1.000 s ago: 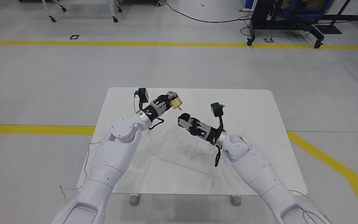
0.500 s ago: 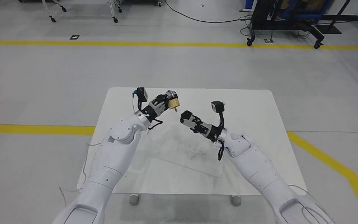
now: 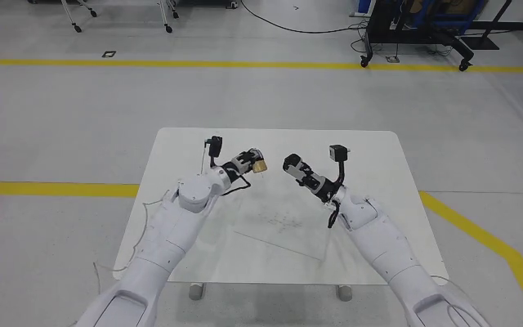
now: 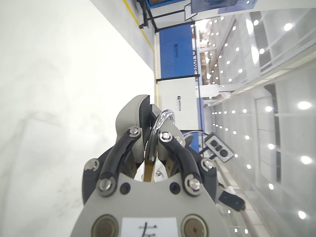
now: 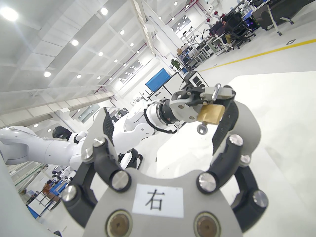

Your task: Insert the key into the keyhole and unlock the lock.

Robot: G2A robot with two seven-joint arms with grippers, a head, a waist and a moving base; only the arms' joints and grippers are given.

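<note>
A brass padlock (image 3: 259, 166) hangs above the middle of the white table (image 3: 376, 245). My left gripper (image 3: 251, 157) is shut on it. In the left wrist view the left gripper (image 4: 158, 115) clamps the silver shackle (image 4: 156, 130), with the brass body (image 4: 148, 171) edge-on below. The right wrist view shows the padlock (image 5: 211, 114) face-on. A small silver key (image 5: 202, 129) sticks out of its underside. My right gripper (image 3: 292, 163) is held a short way to the right of the lock. The right gripper (image 5: 169, 109) is open, with nothing between its fingers.
A thin clear sheet (image 3: 282, 233) lies flat on the table in front of both arms. Around the table is open grey floor with yellow lines (image 3: 73, 189). Dark equipment frames (image 3: 417, 33) stand far behind.
My right gripper has drawn back to the right, away from the padlock. The left arm has lowered the padlock.
</note>
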